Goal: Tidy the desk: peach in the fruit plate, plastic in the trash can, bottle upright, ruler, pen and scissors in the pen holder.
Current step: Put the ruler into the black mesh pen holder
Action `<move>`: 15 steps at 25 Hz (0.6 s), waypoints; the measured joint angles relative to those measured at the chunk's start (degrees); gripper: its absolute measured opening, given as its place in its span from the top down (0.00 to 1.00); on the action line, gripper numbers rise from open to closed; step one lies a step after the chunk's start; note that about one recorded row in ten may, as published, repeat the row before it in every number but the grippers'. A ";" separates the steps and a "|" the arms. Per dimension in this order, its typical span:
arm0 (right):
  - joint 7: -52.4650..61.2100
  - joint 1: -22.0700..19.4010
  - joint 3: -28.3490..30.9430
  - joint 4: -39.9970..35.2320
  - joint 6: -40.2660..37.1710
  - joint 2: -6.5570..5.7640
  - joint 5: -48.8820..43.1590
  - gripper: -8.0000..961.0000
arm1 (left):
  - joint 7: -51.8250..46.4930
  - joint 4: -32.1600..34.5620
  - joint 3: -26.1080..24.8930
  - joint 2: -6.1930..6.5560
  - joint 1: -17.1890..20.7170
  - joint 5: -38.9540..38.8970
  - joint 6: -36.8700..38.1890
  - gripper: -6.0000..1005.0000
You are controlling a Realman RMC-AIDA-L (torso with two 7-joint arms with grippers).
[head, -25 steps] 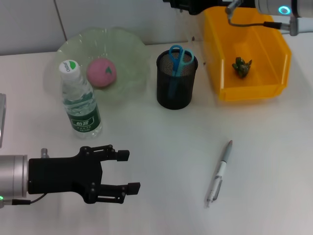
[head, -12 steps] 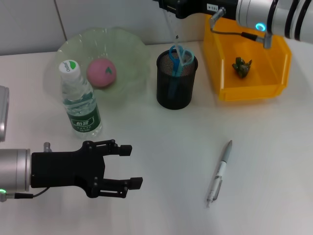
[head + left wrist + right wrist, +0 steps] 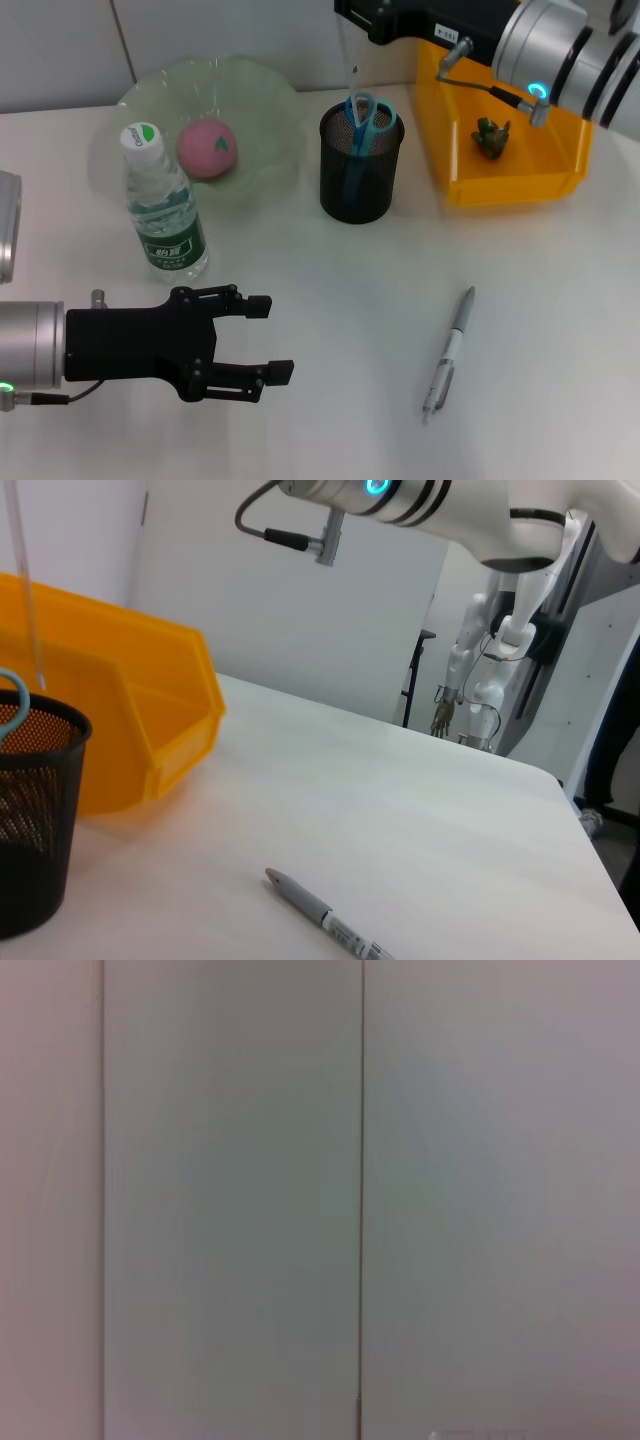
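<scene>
My right gripper is at the back, above the black mesh pen holder, shut on a clear ruler that hangs upright with its lower end just over the holder's rim. The ruler also shows in the left wrist view. Blue scissors stand in the holder. A silver pen lies on the table at the front right, also in the left wrist view. My left gripper is open and empty at the front left. The bottle stands upright. The peach lies on the green plate.
A yellow bin at the back right holds a crumpled green piece of plastic. The bin also shows in the left wrist view, behind the pen holder. The right wrist view shows only a pale wall.
My right arm has come further into view and brought the ruler over the pen holder. My left gripper has shifted slightly to the right.
</scene>
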 joint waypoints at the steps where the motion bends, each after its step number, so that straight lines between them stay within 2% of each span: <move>1: -1.31 -0.07 0.07 0.81 -0.42 0.03 0.77 0.60 | -0.19 0.00 0.01 0.00 -0.03 0.06 0.02 0.14; 8: -12.89 -0.63 -0.01 7.85 -4.68 0.12 10.16 0.60 | -1.28 0.00 0.03 0.00 -0.03 0.21 0.13 0.14; 15: -20.17 -0.22 -0.27 13.78 -7.43 0.20 15.07 0.60 | -3.33 0.01 0.07 0.22 -0.02 0.51 -0.09 0.14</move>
